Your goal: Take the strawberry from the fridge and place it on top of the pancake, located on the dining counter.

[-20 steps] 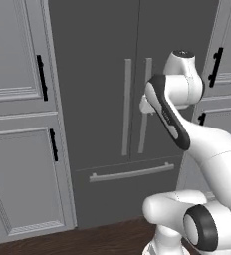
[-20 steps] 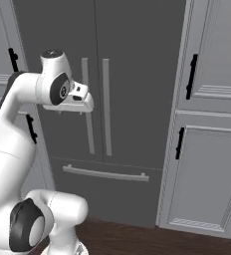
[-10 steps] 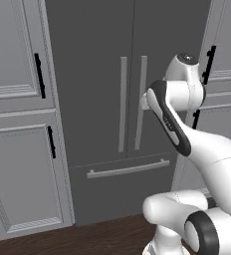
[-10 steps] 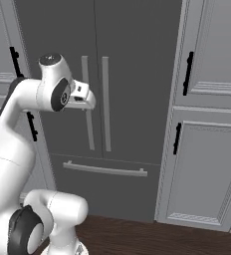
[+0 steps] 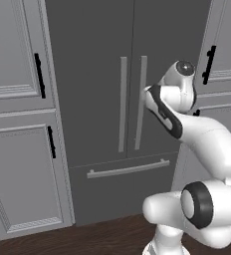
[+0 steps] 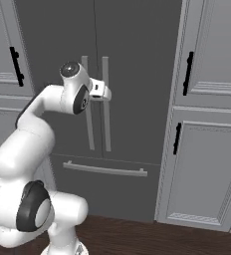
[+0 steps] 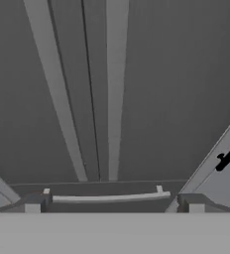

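The fridge stands straight ahead, dark grey, with both doors shut. Two long grey bar handles run down its middle. Below them a drawer handle lies crosswise. My gripper is open and holds nothing. It hovers close in front of the right door's handle without touching it. The strawberry is hidden behind the shut doors. The pancake and the dining counter are out of view.
Light grey panelled cabinets with short black handles flank the fridge on both sides. A dark wood floor runs along the bottom.
The arm has reached forward, and the open hand has come closer to the fridge's right bar handle. The fridge doors have stayed shut.
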